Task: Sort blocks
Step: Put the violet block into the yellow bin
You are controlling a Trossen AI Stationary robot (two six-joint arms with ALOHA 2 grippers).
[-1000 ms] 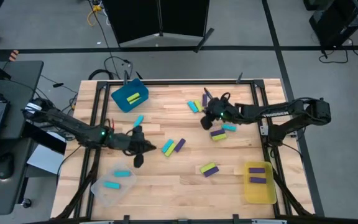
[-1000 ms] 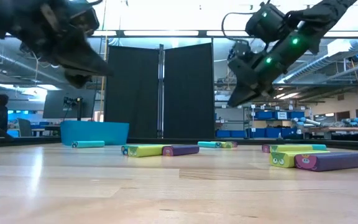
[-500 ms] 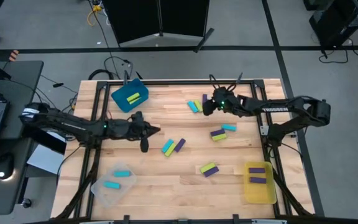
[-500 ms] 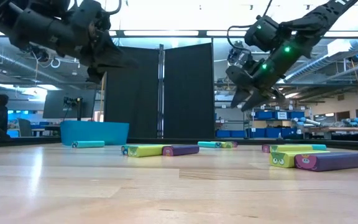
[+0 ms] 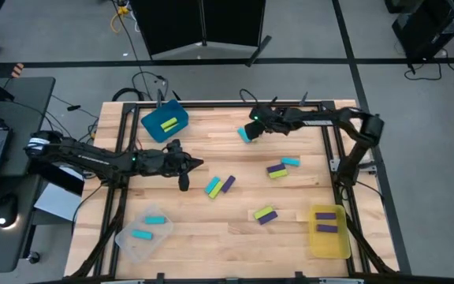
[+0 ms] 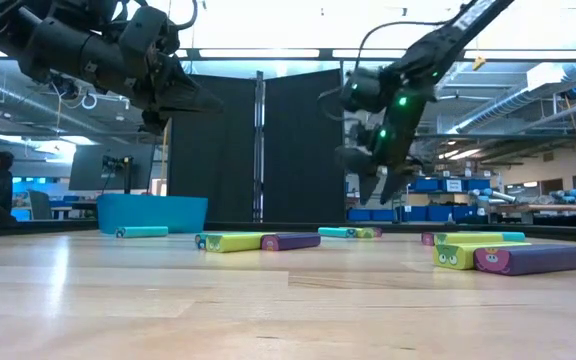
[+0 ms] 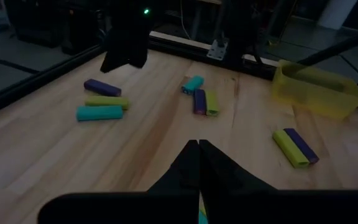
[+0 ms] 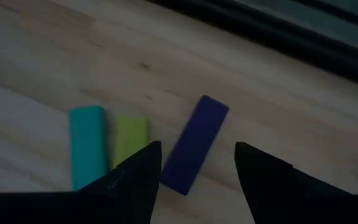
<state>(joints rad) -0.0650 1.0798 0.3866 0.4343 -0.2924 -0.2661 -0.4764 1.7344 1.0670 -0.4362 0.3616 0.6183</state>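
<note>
Blocks are small flat bars in cyan, lime green & purple, scattered over the wooden table (image 5: pixel 211 229).

Left to right: blue bin (image 5: pixel 164 122) at far left holds 2 lime blocks (image 5: pixel 170 124). Clear bin (image 5: pixel 142 233) at near left holds 2 cyan blocks (image 5: pixel 154 220). Left gripper (image 5: pixel 198 165) hangs above the table left of centre, fingers pressed together, nothing between them. Just right of it & nearer, a cyan/lime/purple trio (image 5: pixel 220 186) lies together. Further right & nearer, a lime+purple pair (image 5: pixel 265 214).

At far centre, right gripper (image 5: pixel 252 118) sits over a cyan/lime/purple cluster (image 5: pixel 247 134); its wrist view shows the fingers (image 8: pixel 132 180) apart, the purple block (image 8: pixel 194 143) lying slantwise on the wood between them, untouched, with lime block (image 8: pixel 128 142) & cyan block (image 8: pixel 87 144) side by side just beside it. Right of that, a purple/lime/cyan group (image 5: pixel 280 167). Yellow bin (image 5: pixel 329 244) at near right holds 2 purple blocks (image 5: pixel 326 221).

Vs. 1 s ago: left arm swung away from the clear bin toward the far side, tip now pointing right, fingers together throughout. Right arm moved slightly toward the far edge, over the far cluster; its fingers spread apart on the way. Blocks & bins look unmoved.
</note>
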